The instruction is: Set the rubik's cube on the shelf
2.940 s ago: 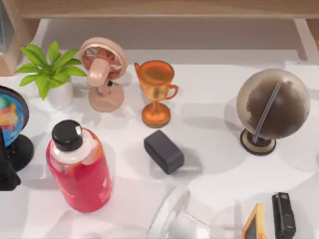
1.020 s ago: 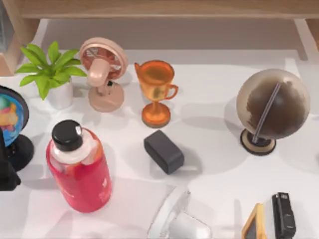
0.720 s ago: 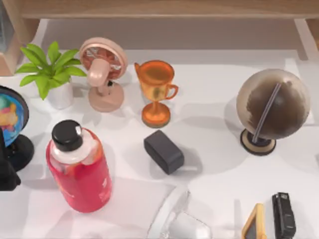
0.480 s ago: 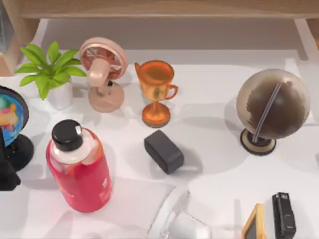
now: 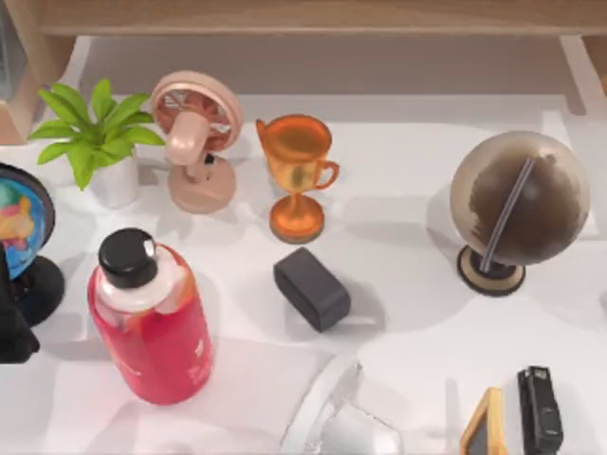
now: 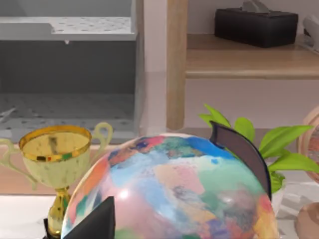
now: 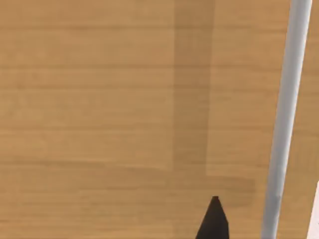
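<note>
Rubik's cube: its place cannot be told from these views, and neither can its look. By judgement it handles as a light, stiff plastic block with smooth, slightly slippery faces, best pinched across two opposite flat sides near the middle. Nearest, the right gripper [image 7: 214,223] points at light-brown wood grain, likely the shelf [image 7: 99,99], with a pale grey bar [image 7: 284,114] just beside it (whether this gripper holds anything I cannot tell). The left arm [image 5: 11,336] sits parked at the table's left, close behind a colourful globe [image 6: 169,194]; beyond the globe, the shelf carries a dark tissue box [image 6: 255,27].
</note>
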Tool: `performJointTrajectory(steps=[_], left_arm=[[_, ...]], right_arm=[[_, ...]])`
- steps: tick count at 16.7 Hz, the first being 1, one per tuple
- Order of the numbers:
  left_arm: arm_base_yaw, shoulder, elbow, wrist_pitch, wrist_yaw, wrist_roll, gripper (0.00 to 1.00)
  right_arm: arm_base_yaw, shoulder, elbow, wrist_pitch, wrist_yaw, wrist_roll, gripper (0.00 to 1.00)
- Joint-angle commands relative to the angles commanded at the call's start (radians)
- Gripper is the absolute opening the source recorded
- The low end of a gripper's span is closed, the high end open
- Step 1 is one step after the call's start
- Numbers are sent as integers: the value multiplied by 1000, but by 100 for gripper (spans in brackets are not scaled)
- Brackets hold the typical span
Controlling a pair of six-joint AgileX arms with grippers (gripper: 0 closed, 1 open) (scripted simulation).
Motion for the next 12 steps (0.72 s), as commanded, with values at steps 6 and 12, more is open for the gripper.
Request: performJointTrajectory(steps=[6, 12], left_arm=[[0, 0, 0, 0, 0, 0, 100], [0, 0, 0, 0, 0, 0, 100]], right_arm=[[0, 0, 0, 0, 0, 0, 100], [0, 0, 0, 0, 0, 0, 100]])
